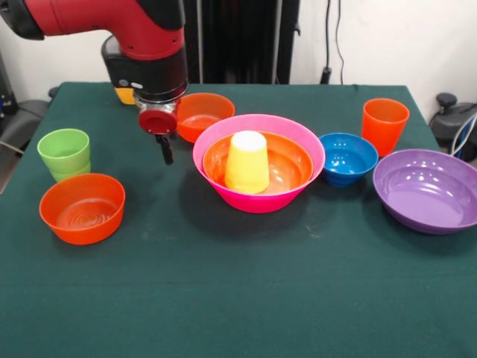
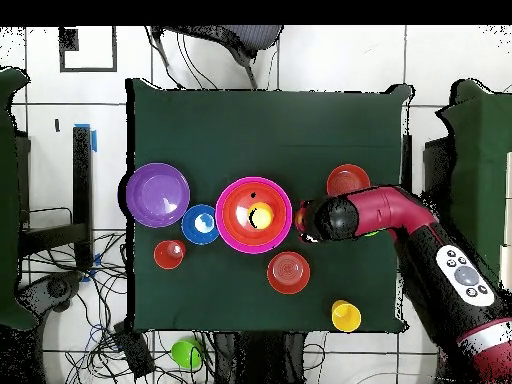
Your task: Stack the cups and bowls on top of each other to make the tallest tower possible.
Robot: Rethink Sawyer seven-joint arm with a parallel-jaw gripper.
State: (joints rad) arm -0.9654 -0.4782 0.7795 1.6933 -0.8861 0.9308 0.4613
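The tower stands mid-table: a pink bowl [image 1: 253,202] [image 2: 224,214] holds a large orange bowl [image 1: 292,160] [image 2: 240,203], with a yellow cup [image 1: 247,161] [image 2: 261,215] upside down inside it. My gripper [image 1: 165,152] [image 2: 303,220] hangs just left of the pink bowl and in front of a small orange bowl [image 1: 203,113] [image 2: 288,271], holding nothing. Loose pieces are a green cup [image 1: 64,152], another small orange bowl [image 1: 82,208] [image 2: 347,181], a blue bowl [image 1: 347,158] [image 2: 201,224], an orange cup [image 1: 384,125] [image 2: 169,254] and a purple bowl [image 1: 427,189] [image 2: 157,194].
A second yellow cup [image 1: 124,95] [image 2: 346,316] stands at the table's far left corner, mostly hidden behind my arm in the front view. The dark green cloth [image 1: 246,298] is bare along the near edge. Cables lie on the floor around the table.
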